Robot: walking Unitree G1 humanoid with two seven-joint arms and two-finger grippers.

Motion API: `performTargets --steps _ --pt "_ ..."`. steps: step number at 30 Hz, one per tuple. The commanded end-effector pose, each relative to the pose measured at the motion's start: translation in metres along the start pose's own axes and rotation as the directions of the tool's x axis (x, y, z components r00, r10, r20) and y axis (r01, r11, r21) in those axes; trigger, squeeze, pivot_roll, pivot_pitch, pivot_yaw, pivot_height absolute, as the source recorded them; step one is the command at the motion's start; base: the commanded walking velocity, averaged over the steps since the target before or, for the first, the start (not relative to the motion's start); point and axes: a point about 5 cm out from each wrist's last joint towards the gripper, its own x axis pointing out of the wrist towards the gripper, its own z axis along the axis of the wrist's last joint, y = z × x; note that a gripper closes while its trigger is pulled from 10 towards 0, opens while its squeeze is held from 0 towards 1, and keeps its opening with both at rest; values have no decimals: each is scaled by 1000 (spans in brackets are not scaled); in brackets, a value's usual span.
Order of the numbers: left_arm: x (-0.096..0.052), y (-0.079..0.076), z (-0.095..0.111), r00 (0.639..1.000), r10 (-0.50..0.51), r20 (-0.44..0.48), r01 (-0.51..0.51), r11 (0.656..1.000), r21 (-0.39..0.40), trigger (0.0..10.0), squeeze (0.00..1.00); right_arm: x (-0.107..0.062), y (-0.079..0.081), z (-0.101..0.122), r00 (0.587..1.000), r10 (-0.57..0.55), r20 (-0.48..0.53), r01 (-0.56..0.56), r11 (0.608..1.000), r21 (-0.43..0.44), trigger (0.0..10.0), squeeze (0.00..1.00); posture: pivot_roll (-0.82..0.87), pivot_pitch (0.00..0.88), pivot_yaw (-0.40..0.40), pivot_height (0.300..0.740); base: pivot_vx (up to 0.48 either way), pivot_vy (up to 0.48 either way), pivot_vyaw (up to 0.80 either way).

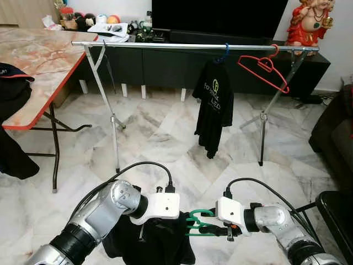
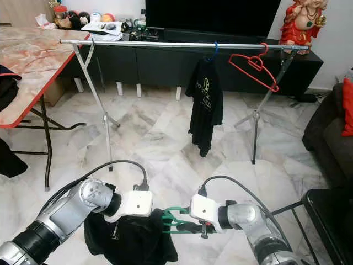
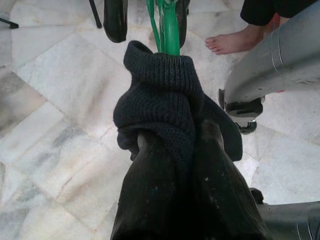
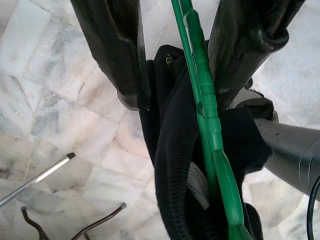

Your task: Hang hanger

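- Low in front of the robot, the left gripper (image 3: 170, 145) pinches the collar of a black shirt (image 1: 149, 243), which hangs bunched below it.
- The right gripper (image 4: 175, 55) faces it, fingers spread either side of a green hanger (image 1: 198, 221); one finger (image 4: 250, 45) is against the bar, the other stands apart.
- The hanger's lower part sits inside the shirt's neck.
- Beyond, a silver rail (image 1: 165, 46) carries a black T-shirt (image 1: 214, 105) on a blue hook and a bare red hanger (image 1: 263, 67).
- A marble-look table (image 1: 38, 61) stands at the left.
- A bare foot (image 3: 235, 41) rests on the tiles.
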Motion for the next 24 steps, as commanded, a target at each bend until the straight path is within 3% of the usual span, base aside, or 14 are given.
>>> performTargets --steps 1,10,12,14,19,24 --pt "-2 3 6 1000 -12 29 11 1000 10 10000 0 -5 -3 2 998 -35 45 34 999 25 10000 0 -5 90 -63 740 0 0 0" --pt "-2 0 8 998 -36 50 36 999 6 10000 0 -5 7 -1 995 70 76 -75 995 72 10000 0 -7 89 -62 740 0 0 0" --pt "-1 -2 8 997 -51 54 50 999 12 10000 0 -7 16 -8 987 158 35 -160 985 64 10000 0 -7 87 -62 740 0 0 0" --pt "-1 -3 9 997 -55 54 54 998 13 10000 0 -7 18 -10 984 178 16 -178 983 50 10000 0 -6 86 -61 740 0 0 0" --pt "-1 -3 9 997 -60 55 59 998 16 10000 0 -9 17 -9 982 190 -3 -190 981 26 10000 0 -3 84 -62 740 0 0 0" --pt "-1 -2 11 996 -58 72 58 998 15 10000 0 -7 7 -2 996 71 46 -72 997 26 10000 0 -3 81 -61 740 0 0 0"
